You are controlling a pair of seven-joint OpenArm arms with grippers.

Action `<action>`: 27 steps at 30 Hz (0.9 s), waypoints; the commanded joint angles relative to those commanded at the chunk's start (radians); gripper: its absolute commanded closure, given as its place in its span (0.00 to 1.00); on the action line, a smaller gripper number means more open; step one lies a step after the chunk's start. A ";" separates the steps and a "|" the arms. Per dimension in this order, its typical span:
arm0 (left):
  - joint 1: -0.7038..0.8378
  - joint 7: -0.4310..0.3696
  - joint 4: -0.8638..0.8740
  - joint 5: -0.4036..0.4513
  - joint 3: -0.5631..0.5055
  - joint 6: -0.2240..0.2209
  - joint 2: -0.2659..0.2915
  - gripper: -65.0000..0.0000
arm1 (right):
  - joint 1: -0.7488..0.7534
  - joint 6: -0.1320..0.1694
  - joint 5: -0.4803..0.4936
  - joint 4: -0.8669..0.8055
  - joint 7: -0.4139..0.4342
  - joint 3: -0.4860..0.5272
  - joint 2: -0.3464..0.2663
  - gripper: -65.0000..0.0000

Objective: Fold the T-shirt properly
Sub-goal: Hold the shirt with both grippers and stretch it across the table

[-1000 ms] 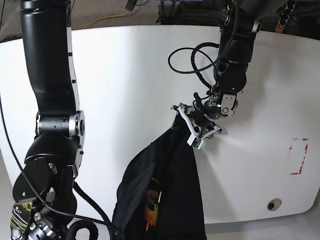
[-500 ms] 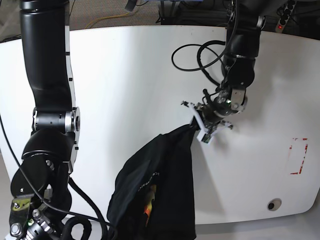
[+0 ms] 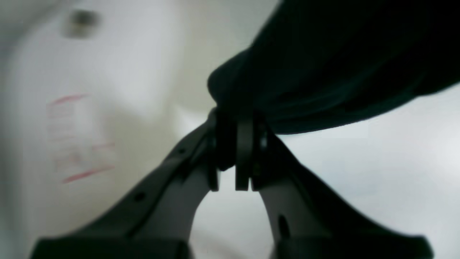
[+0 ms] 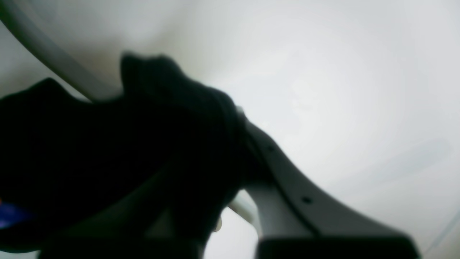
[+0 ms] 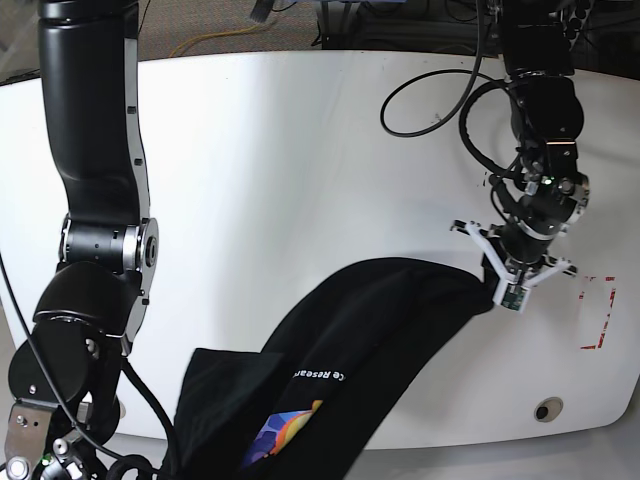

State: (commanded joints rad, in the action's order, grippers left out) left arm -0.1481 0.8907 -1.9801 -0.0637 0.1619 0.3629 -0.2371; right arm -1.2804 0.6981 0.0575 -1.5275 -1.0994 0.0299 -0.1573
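The black T-shirt [image 5: 370, 320] hangs stretched in a band from the right of the white table [image 5: 300, 150] down to the bottom left edge. It bears white lettering and a small colourful print [image 5: 285, 425]. My left gripper [image 5: 497, 283] is shut on the shirt's upper right end; the left wrist view shows the gripper [image 3: 233, 126] pinching bunched fabric [image 3: 323, 72]. In the right wrist view my right gripper [image 4: 235, 122] is shut on the other end of the shirt [image 4: 125, 154], which covers one finger. In the base view this gripper is below the frame.
A red marked rectangle [image 5: 598, 312] lies on the table just right of my left gripper. A small dark round hole [image 5: 545, 409] sits near the front right edge. A black cable loop [image 5: 430, 100] hangs by the left arm. The right arm's column [image 5: 95, 200] stands at left.
My left gripper has moved right and slightly down with the shirt's end. The shirt went from hanging steeply to stretched out in a long slanting band. The right arm's end sank lower left.
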 joint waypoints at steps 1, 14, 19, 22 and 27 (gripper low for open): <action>-0.020 0.018 -0.020 0.000 0.009 0.002 -0.012 1.00 | 0.000 0.000 -0.009 0.005 0.002 0.000 0.000 1.00; -0.459 0.172 -0.029 0.005 0.149 0.147 -0.158 1.00 | -0.025 0.000 -0.023 0.009 -0.002 0.000 0.008 1.00; -0.480 0.172 -0.028 0.006 0.150 0.150 -0.161 1.00 | -0.025 0.000 -0.025 0.006 -0.006 -0.018 0.000 1.00; -0.425 0.172 -0.028 0.005 0.152 0.152 -0.161 1.00 | -0.025 0.000 -0.025 0.005 -0.006 -0.072 -0.006 1.00; -0.259 0.172 -0.028 0.000 0.204 0.169 -0.155 1.00 | 0.092 0.000 -0.014 -0.002 -0.006 -0.144 -0.034 1.00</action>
State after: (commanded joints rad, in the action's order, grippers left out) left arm -0.4074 1.0625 -2.0077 -0.0637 0.3659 0.5317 -0.3920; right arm -1.1884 0.6981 0.0437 -1.5290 -1.1055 -0.1143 -0.1910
